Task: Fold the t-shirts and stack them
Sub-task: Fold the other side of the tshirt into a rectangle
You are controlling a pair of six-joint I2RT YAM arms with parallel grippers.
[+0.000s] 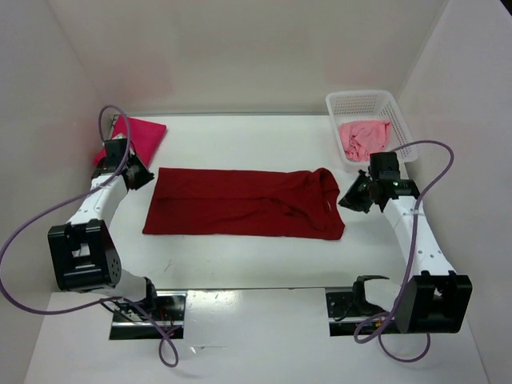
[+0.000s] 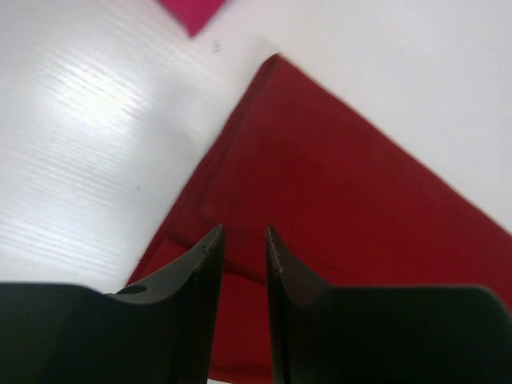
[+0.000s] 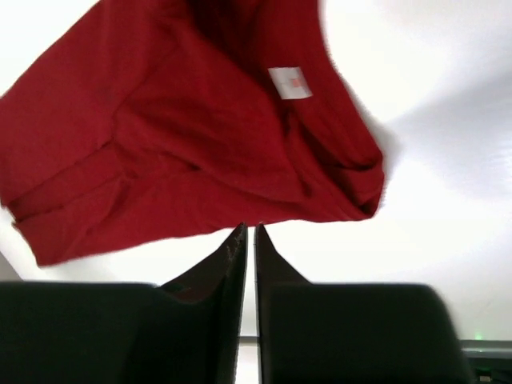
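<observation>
A dark red t-shirt lies folded into a long band across the middle of the table, collar end to the right. My left gripper hangs over its left end; in the left wrist view the jaws stand apart above the red cloth, holding nothing. My right gripper is just off the collar end; in its wrist view the fingertips are parted by a narrow slit, beside the bunched red cloth with its white label. A magenta-pink t-shirt lies folded at the back left. The light pink t-shirt lies crumpled in the basket.
The white mesh basket stands at the back right, close behind my right arm. White walls close in the table at the back and on both sides. A corner of the magenta shirt shows at the top of the left wrist view.
</observation>
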